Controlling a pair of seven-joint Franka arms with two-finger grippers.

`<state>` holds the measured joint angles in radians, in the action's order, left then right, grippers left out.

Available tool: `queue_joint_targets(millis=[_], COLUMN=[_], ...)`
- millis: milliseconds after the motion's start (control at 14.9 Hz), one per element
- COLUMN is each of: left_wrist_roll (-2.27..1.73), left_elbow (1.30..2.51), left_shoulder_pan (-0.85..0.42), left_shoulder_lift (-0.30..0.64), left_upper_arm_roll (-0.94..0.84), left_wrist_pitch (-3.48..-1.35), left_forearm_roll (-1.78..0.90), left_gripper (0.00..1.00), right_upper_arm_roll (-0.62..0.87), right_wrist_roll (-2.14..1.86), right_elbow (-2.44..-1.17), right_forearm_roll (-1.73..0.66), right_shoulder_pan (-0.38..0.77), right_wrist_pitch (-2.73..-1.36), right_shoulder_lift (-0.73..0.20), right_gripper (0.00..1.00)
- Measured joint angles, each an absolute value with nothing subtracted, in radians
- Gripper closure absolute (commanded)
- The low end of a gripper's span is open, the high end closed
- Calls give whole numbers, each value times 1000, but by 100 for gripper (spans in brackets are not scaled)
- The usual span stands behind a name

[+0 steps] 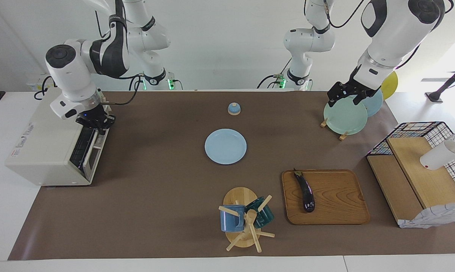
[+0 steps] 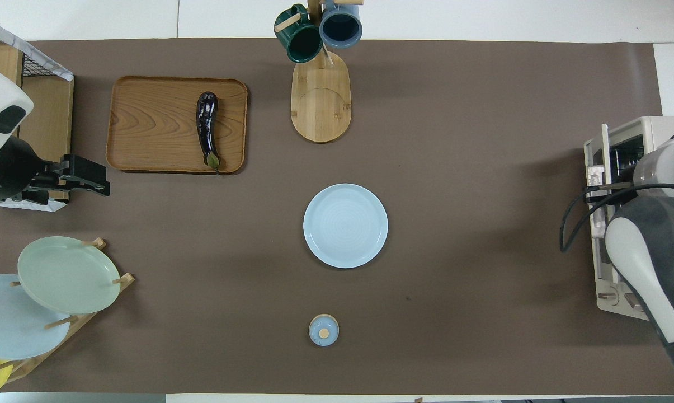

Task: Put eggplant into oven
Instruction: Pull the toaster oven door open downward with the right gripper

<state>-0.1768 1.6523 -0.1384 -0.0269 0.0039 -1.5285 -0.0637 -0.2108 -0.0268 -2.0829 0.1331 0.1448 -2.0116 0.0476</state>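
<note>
At the oven [image 1: 50, 147] my right gripper [image 1: 95, 121] is clamped on what looks like the door handle, door partly down; I'd pull smoothly along its swing. Left gripper [image 1: 347, 95] waits spread wide over the plate rack [image 1: 344, 115]. Eggplant [image 1: 306, 190] lies on the tray [image 1: 337, 200]. Oven lettering unreadable.

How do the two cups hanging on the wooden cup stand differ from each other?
The glossy dark green cup and the matte blue cup differ in colour and finish. In the overhead view the blue cup shows its opening almost fully, while the green cup's opening is tilted toward the stand's rounded base. The green cup hangs at the side nearer the wooden tray. Both hang on pegs of the same wooden stand and look similar in size.
</note>
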Motion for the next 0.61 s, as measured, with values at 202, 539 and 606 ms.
queue_joint_targets(millis=[202,539,606], left_wrist_roll=[-177,-177,-177], left_elbow=[1652,1652,1652], left_shoulder_pan=[-138,-138,-138], left_shoulder_lift=[-27,-27,-27], left_upper_arm_roll=[4,4,4], left_wrist_pitch=[-1529,-1529,-1529], left_forearm_roll=[-64,-64,-64], left_gripper=[0,0,0], right_upper_arm_roll=[-204,-195,-193], right_wrist_roll=[18,27,28], right_elbow=[-2125,-2163,-2174], right_forearm_roll=[121,91,90], right_shoulder_pan=[183,194,195], right_wrist_pitch=[-2073,-2143,-2164], right_shoulder_lift=[28,2,2], right_gripper=[100,100,100])
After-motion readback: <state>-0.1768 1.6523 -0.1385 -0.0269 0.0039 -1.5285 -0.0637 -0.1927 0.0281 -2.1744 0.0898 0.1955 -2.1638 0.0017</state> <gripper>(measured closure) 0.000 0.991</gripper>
